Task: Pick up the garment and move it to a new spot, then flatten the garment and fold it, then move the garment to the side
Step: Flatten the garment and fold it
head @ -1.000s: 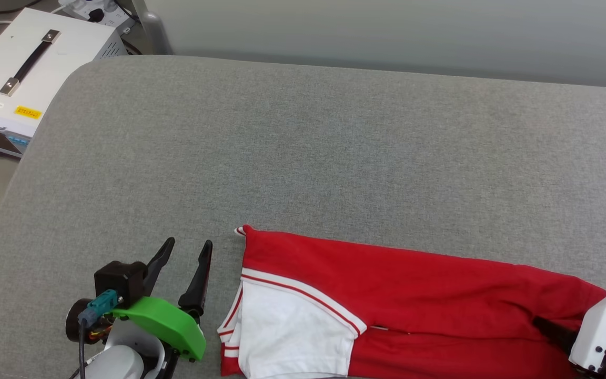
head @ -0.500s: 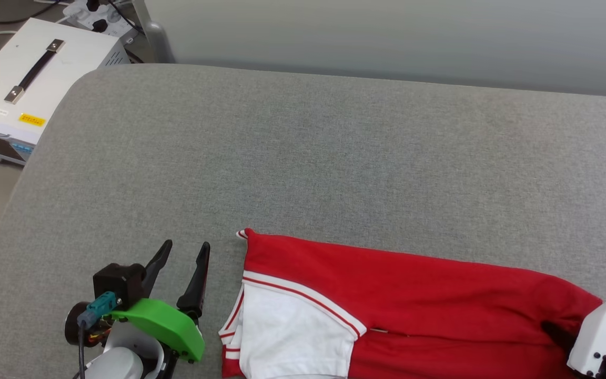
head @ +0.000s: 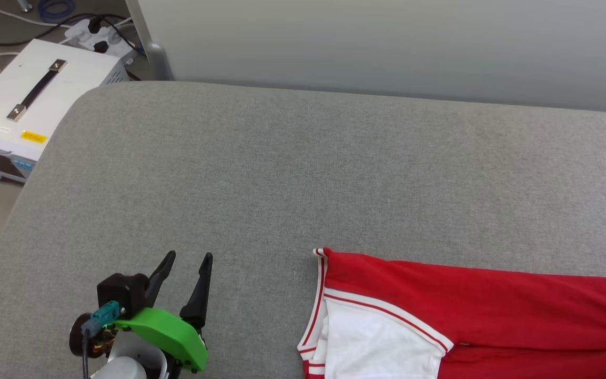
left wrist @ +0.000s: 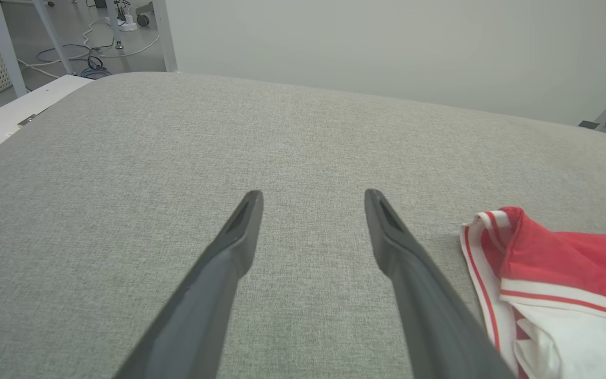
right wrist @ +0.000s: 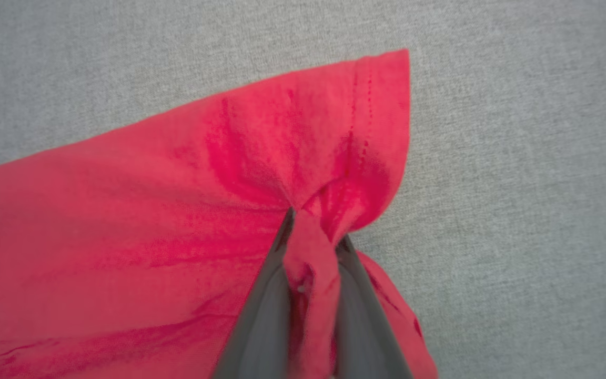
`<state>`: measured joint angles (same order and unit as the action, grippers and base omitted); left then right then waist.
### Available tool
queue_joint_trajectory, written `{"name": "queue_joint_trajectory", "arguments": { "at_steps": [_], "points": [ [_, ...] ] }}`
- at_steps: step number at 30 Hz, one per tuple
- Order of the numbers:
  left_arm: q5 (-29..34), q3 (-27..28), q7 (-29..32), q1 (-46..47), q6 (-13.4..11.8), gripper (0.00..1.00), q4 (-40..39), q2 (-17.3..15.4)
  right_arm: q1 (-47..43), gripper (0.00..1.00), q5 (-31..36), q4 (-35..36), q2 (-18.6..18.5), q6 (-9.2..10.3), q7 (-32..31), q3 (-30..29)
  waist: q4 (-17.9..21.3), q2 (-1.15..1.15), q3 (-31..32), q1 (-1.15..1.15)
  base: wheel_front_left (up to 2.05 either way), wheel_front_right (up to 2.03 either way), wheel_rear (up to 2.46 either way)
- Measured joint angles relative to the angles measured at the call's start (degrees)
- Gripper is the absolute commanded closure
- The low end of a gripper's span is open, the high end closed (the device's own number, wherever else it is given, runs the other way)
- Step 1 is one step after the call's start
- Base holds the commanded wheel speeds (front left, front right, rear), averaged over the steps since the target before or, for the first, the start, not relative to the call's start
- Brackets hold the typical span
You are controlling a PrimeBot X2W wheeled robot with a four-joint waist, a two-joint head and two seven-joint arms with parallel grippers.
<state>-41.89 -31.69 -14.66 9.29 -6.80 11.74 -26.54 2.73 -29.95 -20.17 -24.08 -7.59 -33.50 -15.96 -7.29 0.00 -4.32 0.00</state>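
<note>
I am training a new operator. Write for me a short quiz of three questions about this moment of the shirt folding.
1. True or false: the left gripper is shut on the garment.
2. What does the right gripper pinch? A) a cable B) a fold of red fabric C) nothing
3. On what does the garment lie?

Key:
1. False: it is open and apart from the garment.
2. B
3. The grey padded surface.
</note>
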Motion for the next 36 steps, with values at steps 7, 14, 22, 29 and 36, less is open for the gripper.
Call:
{"name": "queue_joint_trajectory", "arguments": {
  "at_steps": [7,14,22,29,36],
  "points": [
    [0.0,0.5,0.0,-1.8,0.3,0.00,0.5,0.8,-1.0,1.00,-0.6,5.0,1.5,0.05,-2.2,1.3,0.4,0.00,2.8,0.00,0.00,0.00,0.00],
    [0.1,0.7,0.0,-3.9,0.6,0.00,1.0,1.4,-7.1,1.00,-1.6,16.5,5.9,0.05,-8.8,4.2,0.3,0.00,6.4,0.00,0.00,0.00,0.00],
    [0.3,1.2,0.0,-5.0,1.1,0.00,1.2,2.0,-9.6,1.00,-3.1,25.4,13.2,0.07,-14.4,9.1,-0.9,0.00,8.3,0.00,0.00,0.00,0.00],
    [0.5,1.5,0.0,-5.4,1.5,0.00,1.3,2.2,-9.0,1.00,-4.1,28.3,20.9,0.05,-16.8,14.0,-2.3,0.00,8.5,0.00,0.00,0.00,0.00],
    [0.5,1.5,0.0,-5.4,1.5,0.00,1.5,2.1,-5.0,1.00,-13.9,21.7,21.1,0.07,-10.0,21.6,-3.4,0.00,8.5,0.00,0.00,0.00,0.00]
  ]
}}
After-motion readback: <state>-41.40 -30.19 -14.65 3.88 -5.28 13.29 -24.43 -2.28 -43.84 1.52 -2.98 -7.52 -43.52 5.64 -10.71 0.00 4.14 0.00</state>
